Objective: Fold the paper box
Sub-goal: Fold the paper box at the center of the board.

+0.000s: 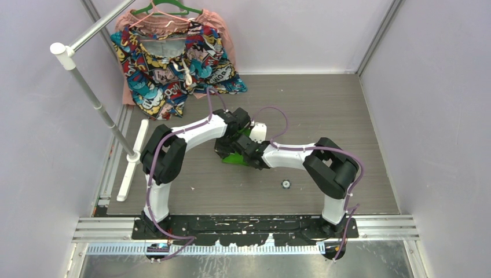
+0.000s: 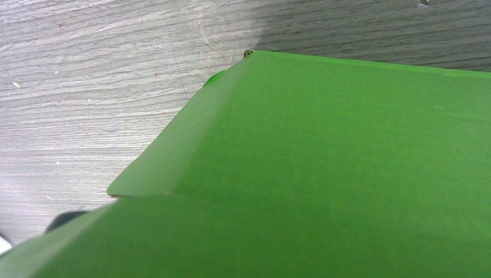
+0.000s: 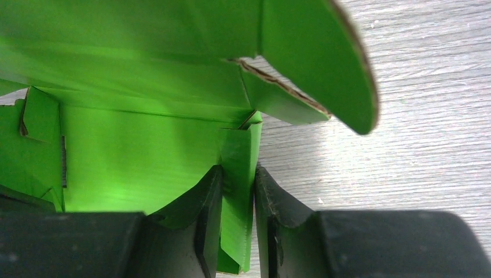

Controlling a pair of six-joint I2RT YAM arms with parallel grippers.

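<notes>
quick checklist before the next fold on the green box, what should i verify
1. Right pincer clamps a wall panel of the paper box: ok.
2. Left pincer holds the box: ok; it is shut on the card, though green card fills its wrist view and hides the fingers.
3. Rounded flap tucked in: not ok, it stands open.
4. Small round object lies apart from the box: ok.
5. Patterned garment lies at the far left corner, away from both pincers: ok.

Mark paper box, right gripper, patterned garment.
paper box (image 3: pixel 145 156): right wrist view, inner wall panel.
right gripper (image 3: pixel 238 185): right wrist view, between fingertips, over the flap.
patterned garment (image 1: pixel 168 63): top external view, middle of the fabric.
</notes>
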